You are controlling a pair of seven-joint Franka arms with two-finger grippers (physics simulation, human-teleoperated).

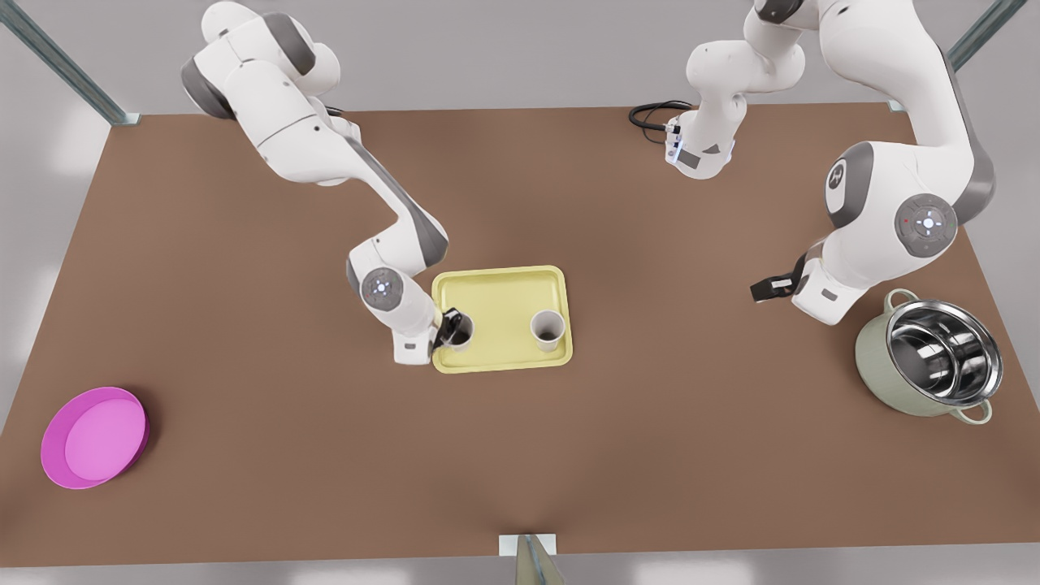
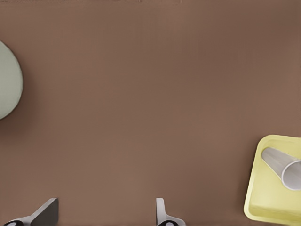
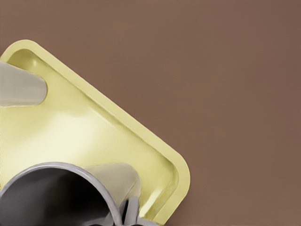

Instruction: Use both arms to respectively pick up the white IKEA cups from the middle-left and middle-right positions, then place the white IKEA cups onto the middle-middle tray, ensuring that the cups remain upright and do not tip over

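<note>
Cups: both stand upright on the tray, which lies at the middle of the desk. One cup stands free near the tray's edge on the front view's right, with no claw near it. The other cup sits at the tray's opposite edge, close to its near corner, and the right claw is closed on its rim; the right wrist view shows a finger against the wall of that cup, over the tray, with the free cup farther along.

The left claw hangs above bare desk, well apart from the tray and toward the pot; its fingers are spread wide and hold nothing. That arm waits.

Step in hand, as judged: the placing of the second cup; the first appears done.

Next move, as judged: the right claw must open without dragging the rim, then lift straight up clear of the cup before drawing away. The cup stands close to the tray's raised rim, so a sideways pull could tip it or nudge it onto that rim.
</note>
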